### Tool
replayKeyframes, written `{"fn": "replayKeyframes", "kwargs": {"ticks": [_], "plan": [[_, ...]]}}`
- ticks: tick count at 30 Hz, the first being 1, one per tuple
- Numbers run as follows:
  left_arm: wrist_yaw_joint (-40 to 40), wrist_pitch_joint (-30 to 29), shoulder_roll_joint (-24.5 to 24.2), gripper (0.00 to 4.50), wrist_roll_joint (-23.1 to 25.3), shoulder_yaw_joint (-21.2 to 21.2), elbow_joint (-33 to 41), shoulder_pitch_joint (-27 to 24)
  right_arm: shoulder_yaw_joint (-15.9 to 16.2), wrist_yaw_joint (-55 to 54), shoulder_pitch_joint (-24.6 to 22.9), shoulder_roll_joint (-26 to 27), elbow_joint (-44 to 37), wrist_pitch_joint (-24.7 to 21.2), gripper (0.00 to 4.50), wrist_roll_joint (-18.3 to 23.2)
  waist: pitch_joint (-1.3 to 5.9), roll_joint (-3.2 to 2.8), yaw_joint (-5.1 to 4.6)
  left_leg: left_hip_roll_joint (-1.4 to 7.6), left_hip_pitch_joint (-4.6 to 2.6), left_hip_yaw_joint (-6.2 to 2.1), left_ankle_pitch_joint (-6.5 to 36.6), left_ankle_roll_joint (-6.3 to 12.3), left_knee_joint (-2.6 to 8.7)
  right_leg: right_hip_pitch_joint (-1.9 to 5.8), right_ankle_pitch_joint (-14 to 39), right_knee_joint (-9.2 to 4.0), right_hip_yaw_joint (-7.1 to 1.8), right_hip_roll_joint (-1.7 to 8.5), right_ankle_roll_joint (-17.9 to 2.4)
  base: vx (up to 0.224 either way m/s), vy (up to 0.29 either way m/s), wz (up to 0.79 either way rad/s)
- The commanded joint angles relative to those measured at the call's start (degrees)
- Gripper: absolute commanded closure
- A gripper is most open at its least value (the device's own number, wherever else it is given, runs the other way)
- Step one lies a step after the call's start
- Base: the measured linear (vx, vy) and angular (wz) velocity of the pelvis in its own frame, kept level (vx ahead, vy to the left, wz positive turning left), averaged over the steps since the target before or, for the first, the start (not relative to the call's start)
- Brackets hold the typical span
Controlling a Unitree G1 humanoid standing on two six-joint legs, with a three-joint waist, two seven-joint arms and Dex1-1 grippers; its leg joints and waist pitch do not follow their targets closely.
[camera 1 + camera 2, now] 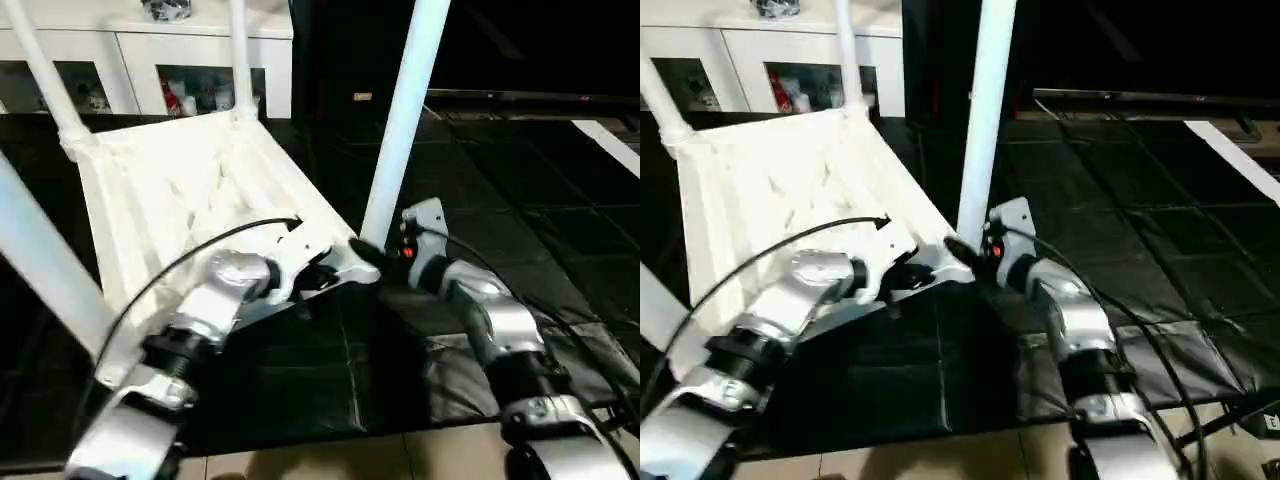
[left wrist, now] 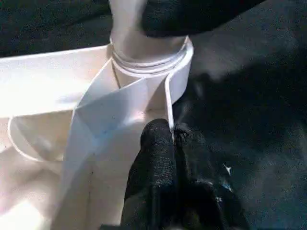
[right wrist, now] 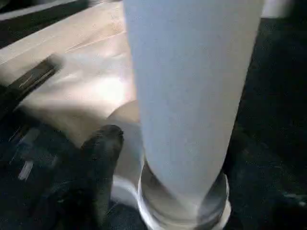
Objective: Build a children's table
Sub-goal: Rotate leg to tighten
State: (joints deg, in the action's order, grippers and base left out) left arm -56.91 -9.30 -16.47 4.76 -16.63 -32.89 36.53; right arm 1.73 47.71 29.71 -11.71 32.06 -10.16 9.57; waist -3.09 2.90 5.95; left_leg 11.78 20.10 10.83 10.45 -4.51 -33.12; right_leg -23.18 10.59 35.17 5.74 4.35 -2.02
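The left gripper (image 2: 165,158), two black fingers pressed together, pinches the thin white rim of the overturned table top right beside a corner socket, apparently to steady that corner. At centre frame the right gripper (image 1: 372,255) sits at the foot of the long white tapered round plastic leg (image 1: 403,115) standing in that socket; one black finger (image 3: 98,163) lies beside the leg's base, but whether the jaws are closing or letting go I cannot tell. The leg rises steeply to the top edge of the frame, its threaded collar seated in the round corner lobe (image 2: 158,72). The all-white plastic rectangular table top (image 1: 180,190) lies upside down, ribbed underside upward, filling the left half of the frame, so sockets face up for fitting. Other white legs (image 1: 45,75) stand at its other corners. It rests on a black padded mat (image 1: 330,380); a white glass-door cabinet (image 1: 130,60) stands upper left.
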Motion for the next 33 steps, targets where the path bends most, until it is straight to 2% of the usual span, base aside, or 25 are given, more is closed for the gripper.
{"fn": "replayKeyframes", "kwargs": {"ticks": [1, 3, 4, 6, 7, 10, 13, 14, 15, 17, 20, 24, 25, 28, 29, 33], "plan": [[-5.8, 5.4, -0.5, 4.50, -1.0, -1.6, 1.1, 0.5, 1.6, 5.0, -0.2, -1.1, -1.2, 0.7, 0.83, 0.7, 3.86, -0.67, 0.39, 1.82, -0.14, -0.85, 8.4, 2.83, 3.35, 3.49, 9.2, -4.25, -3.58, 4.64, -9.6, 0.000, 0.000, 0.00], [-8.5, 7.5, -1.6, 4.50, -1.4, -2.2, 1.0, 0.2, 1.6, 8.1, -0.3, -2.6, -1.7, 0.2, 0.83, 1.5, 3.87, -0.49, 0.54, 1.95, -0.33, -0.77, 8.6, 2.66, 3.33, 3.40, 8.8, -4.12, -3.58, 4.57, -10.1, 0.000, 0.000, 0.00], [-10.8, 8.9, -2.5, 4.50, -1.5, -3.0, 0.8, 0.1, 1.7, 11.0, -0.4, -3.8, -2.3, -0.3, 0.83, 2.4, 3.90, -0.73, 1.22, 2.15, -0.53, -0.66, 8.5, 2.93, 3.27, 3.34, 7.7, -3.94, -3.60, 4.51, -10.7, 0.000, 0.000, 0.00], [-12.4, 9.5, -3.2, 4.50, -1.7, -3.5, 0.5, 0.1, 2.0, 13.4, -0.5, -4.8, -3.0, -0.6, 0.83, 2.9, 3.86, -0.74, 1.54, 2.31, -0.48, -0.63, 8.0, 2.72, 3.31, 3.26, 6.7, -3.70, -3.59, 4.46, -11.0, 0.000, 0.000, 0.00], [-16.1, 10.9, -4.4, 4.50, -2.1, -4.1, -0.5, 0.7, 3.6, 21.0, -1.0, -7.8, -4.6, -0.7, 0.83, 4.3, 3.94, -0.77, 2.07, 2.28, -0.53, -0.64, 8.1, 2.81, 3.20, 3.40, 6.3, -3.57, -3.46, 4.36, -11.0, 0.000, 0.000, 0.00], [-20.0, 13.2, -5.7, 4.50, -2.1, -4.9, -2.0, 1.4, 5.0, 26.6, -0.8, -10.3, -4.7, -0.5, 0.83, 4.6, 3.94, -0.59, 2.69, 2.27, -0.33, -0.55, 7.9, 3.15, 3.06, 3.46, 5.5, -3.38, -3.53, 4.53, -11.1, 0.000, 0.000, 0.00], [-22.9, 15.0, -6.7, 4.50, -1.3, -5.9, -2.9, 2.0, 6.0, 30.8, -0.1, -11.5, -3.8, 0.0, 0.83, 4.5, 3.84, -0.53, 2.83, 2.22, -0.25, -0.63, 9.5, 2.45, 3.09, 3.45, 9.2, -3.77, -3.48, 4.78, -10.6, 0.000, 0.000, 0.00], [-23.9, 15.9, -7.0, 4.50, -1.2, -6.4, -3.3, 2.2, 6.8, 32.9, 0.1, -12.1, -3.3, 0.9, 0.83, 4.2, 3.83, -0.26, 2.88, 2.19, -0.28, -0.62, 9.8, 2.27, 3.05, 3.37, 10.8, -3.89, -3.44, 4.81, -10.3, 0.000, 0.000, 0.00], [-24.2, 16.2, -7.1, 4.50, -1.1, -6.5, -3.4, 2.4, 7.2, 33.7, 0.3, -12.2, -3.1, 1.2, 0.83, 4.1, 3.82, -0.35, 2.95, 2.27, -0.39, -0.62, 10.0, 2.18, 3.08, 3.29, 11.4, -3.97, -3.49, 4.87, -10.1, 0.000, 0.000, 0.00], [-24.9, 16.7, -7.2, 4.50, -1.0, -6.8, -3.7, 2.6, 8.1, 35.0, 0.6, -12.5, -2.4, 1.5, 0.99, 3.7, 3.75, -0.35, 3.14, 2.37, -0.47, -0.64, 10.4, 1.73, 3.13, 3.15, 13.0, -4.13, -3.49, 4.95, -9.8, 0.000, 0.000, 0.00], [-25.7, 17.6, -7.3, 4.50, -1.0, -7.1, -4.2, 2.9, 8.7, 35.6, 1.1, -12.4, -1.9, 1.7, 1.26, 3.8, 3.87, -0.35, 3.44, 2.40, -0.52, -0.65, 9.7, 1.65, 3.09, 3.10, 11.9, -3.93, -3.50, 4.84, -10.0, 0.000, 0.000, 0.00], [-26.7, 18.2, -7.4, 4.50, -1.0, -7.3, -4.7, 3.1, 8.8, 36.0, 1.8, -11.7, -1.2, 1.8, 1.58, 3.8, 3.97, -0.29, 3.44, 2.33, -0.34, -0.65, 9.0, 1.72, 3.03, 3.20, 10.3, -3.62, -3.45, 4.84, -10.5, 0.000, 0.000, 0.00], [-27.0, 18.6, -7.4, 4.50, -0.9, -7.3, -5.1, 3.3, 8.9, 36.6, 1.9, -11.6, -1.0, 1.8, 1.79, 4.0, 3.95, -0.21, 3.49, 2.29, -0.29, -0.65, 8.9, 1.79, 3.04, 3.27, 10.6, -3.67, -3.44, 4.85, -10.2, 0.000, 0.000, 0.00], [-27.3, 19.3, -7.4, 4.50, -0.9, -7.4, -5.8, 3.4, 9.3, 38.2, 2.0, -11.6, -0.8, 1.7, 1.90, 4.4, 3.97, -0.25, 3.55, 2.33, -0.31, -0.66, 8.8, 1.85, 3.01, 3.22, 10.7, -3.69, -3.44, 4.85, -10.1, 0.000, 0.000, 0.00], [-27.3, 19.3, -7.4, 4.50, -0.9, -7.4, -5.8, 3.4, 9.3, 38.3, 2.0, -11.7, -0.8, 1.7, 2.13, 4.5, 3.98, -0.24, 3.55, 2.33, -0.32, -0.64, 8.8, 1.89, 3.01, 3.23, 10.5, -3.67, -3.44, 4.82, -10.2, 0.000, 0.000, 0.00], [-27.2, 19.4, -7.5, 4.50, -0.9, -7.3, -6.0, 3.3, 9.5, 39.1, 1.7, -11.8, -1.2, 1.1, 2.39, 5.0, 3.93, -0.16, 3.61, 2.37, -0.35, -0.65, 8.9, 1.79, 3.05, 3.19, 11.7, -3.76, -3.42, 4.89, -9.9, 0.000, 0.000, 0.00]]}}
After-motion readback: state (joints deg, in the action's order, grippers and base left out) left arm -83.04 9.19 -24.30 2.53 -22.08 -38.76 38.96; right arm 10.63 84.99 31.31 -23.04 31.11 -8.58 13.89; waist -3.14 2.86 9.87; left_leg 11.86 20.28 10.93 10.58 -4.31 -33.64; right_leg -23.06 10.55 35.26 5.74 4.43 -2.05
